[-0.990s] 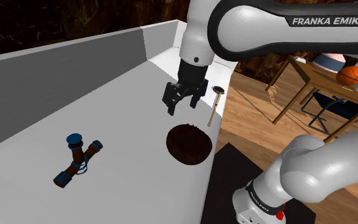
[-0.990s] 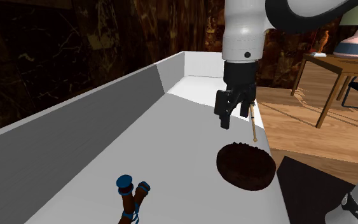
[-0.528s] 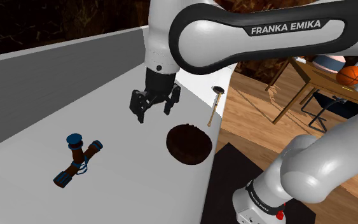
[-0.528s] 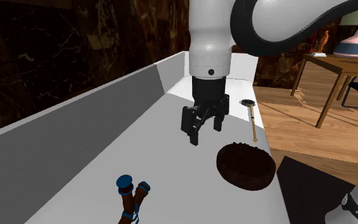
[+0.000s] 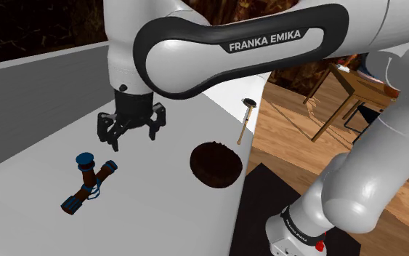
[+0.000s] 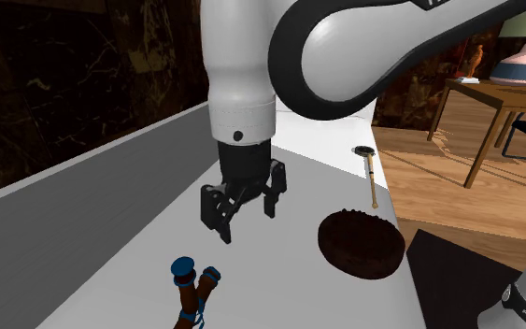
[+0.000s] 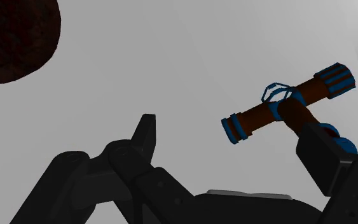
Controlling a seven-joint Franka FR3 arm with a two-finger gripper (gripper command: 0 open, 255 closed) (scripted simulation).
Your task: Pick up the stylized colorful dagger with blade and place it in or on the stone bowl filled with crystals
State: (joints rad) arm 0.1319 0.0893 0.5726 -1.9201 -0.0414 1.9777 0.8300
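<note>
The gripper (image 5: 131, 133) hangs over the table with its fingers spread wide and nothing between them. It is above the stretch between the bowl (image 5: 216, 164) and the dagger (image 5: 88, 182), nearer the dagger, and clear of the surface. In the wrist view the dagger (image 7: 285, 105) lies just ahead of one finger (image 7: 327, 156), off to that side and not centred in the gap, and the bowl (image 7: 12, 38) sits well apart from it.

By my reading the task is in its first step, the approach. The dagger, brown with blue bands and caps, lies flat on the table, not yet grasped. Left to do: line up over it, come down, close on it, lift, carry it across and set it in the bowl. The bowl is dark and round with a rough filling, near the table's edge on the stand's side.

Beyond the bowl, at that same edge, lies a slim thing with a dark head and pale handle, perhaps a small hammer (image 5: 244, 121); its shape is hard to read from here.

The table (image 5: 159, 211) is plain pale grey with a low wall (image 6: 92, 178) along its far side. Past it the floor (image 5: 290, 142) is wood, a dark mat (image 5: 264, 200) lies by the stand, and a wooden side table (image 6: 494, 107) stands at the second exterior view's right. The backdrop (image 6: 64, 65) is dark and mottled brown.
</note>
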